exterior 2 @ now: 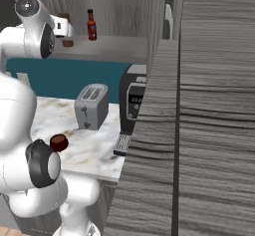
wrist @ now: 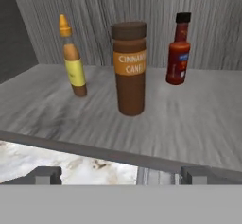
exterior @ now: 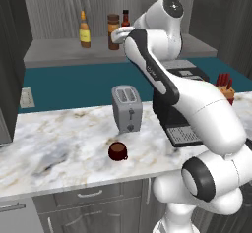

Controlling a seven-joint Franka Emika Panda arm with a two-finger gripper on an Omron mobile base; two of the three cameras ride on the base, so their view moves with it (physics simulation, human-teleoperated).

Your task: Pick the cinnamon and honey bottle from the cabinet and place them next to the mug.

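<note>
The cinnamon (wrist: 129,67) is a brown jar with a tan label. It stands upright on the cabinet's grey ledge (wrist: 203,124), straight ahead of my gripper (wrist: 122,176). The gripper is open, its two fingertips wide apart with nothing between them, and it hovers just short of the ledge's front edge. The honey bottle (wrist: 73,60) stands to the jar's left, yellow with an orange cap. From the left base view, the hand (exterior: 119,34) is right in front of the cinnamon (exterior: 113,30), with the honey bottle (exterior: 84,30) beside it. The dark red mug (exterior: 117,151) sits on the marble counter below.
A slim red bottle (wrist: 178,53) with a black cap stands right of the jar. A grey toaster (exterior: 127,106) and a black coffee machine (exterior: 177,114) stand on the counter behind the mug. A knife block (exterior: 225,87) is at the far right. A tall wood-grain panel (exterior 2: 199,130) rises close on the right.
</note>
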